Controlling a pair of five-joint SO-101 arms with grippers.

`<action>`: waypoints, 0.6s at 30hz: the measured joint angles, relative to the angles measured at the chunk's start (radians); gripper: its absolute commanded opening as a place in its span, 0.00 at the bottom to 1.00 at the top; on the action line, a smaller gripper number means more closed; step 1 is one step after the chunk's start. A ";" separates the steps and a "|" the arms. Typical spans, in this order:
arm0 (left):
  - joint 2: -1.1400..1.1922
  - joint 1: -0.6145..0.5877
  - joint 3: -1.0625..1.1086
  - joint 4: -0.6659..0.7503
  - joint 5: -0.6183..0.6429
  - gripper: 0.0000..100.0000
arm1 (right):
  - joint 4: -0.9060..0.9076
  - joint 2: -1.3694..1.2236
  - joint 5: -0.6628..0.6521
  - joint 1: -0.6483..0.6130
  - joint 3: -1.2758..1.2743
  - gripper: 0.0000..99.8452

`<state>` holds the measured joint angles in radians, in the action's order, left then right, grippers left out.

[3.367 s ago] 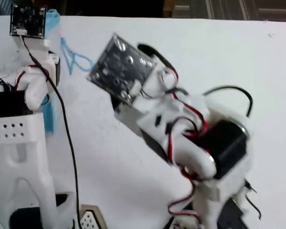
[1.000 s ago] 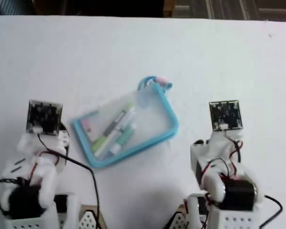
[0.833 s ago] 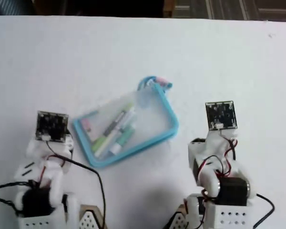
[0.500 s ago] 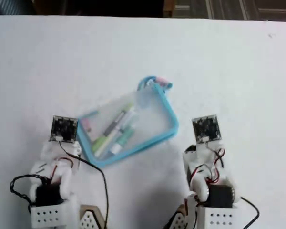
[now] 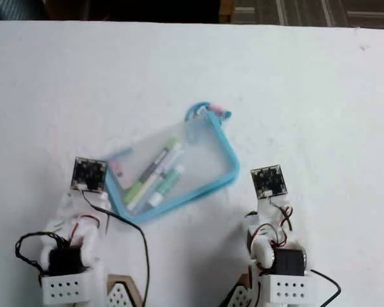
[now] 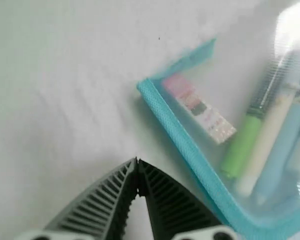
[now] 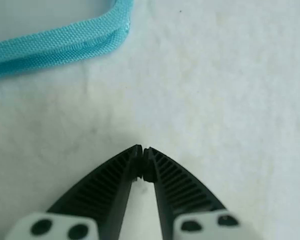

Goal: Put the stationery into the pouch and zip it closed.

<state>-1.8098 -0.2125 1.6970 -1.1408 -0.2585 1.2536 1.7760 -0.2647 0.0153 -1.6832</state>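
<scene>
Left wrist view: pouch (image 6: 186, 149) beside claw (image 6: 137, 162)

There is one clear pouch (image 5: 233, 164) with a blue rim, on one table (image 5: 307, 77). It holds one pink eraser (image 6: 199, 107) and at least three pens (image 6: 240, 150); their exact number is unclear. There are two grippers: the left gripper (image 6: 137, 162) and the right gripper (image 7: 142, 150).

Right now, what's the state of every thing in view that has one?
Clear plastic pouch with blue fabric trim: flat on the white table, looks zipped shut.
Pens and markers: inside the pouch.
Pink rectangular eraser: inside the pouch.
Left gripper: fingers shut, empty.
Right gripper: fingers shut, empty.
</scene>
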 measured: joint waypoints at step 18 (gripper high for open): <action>0.000 0.000 0.000 -0.029 0.000 0.03 | 0.000 0.000 0.000 0.000 0.000 0.02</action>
<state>-1.8098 -0.2125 1.6970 -1.1699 -0.2585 1.2536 1.7760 -0.2647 0.0153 -1.6832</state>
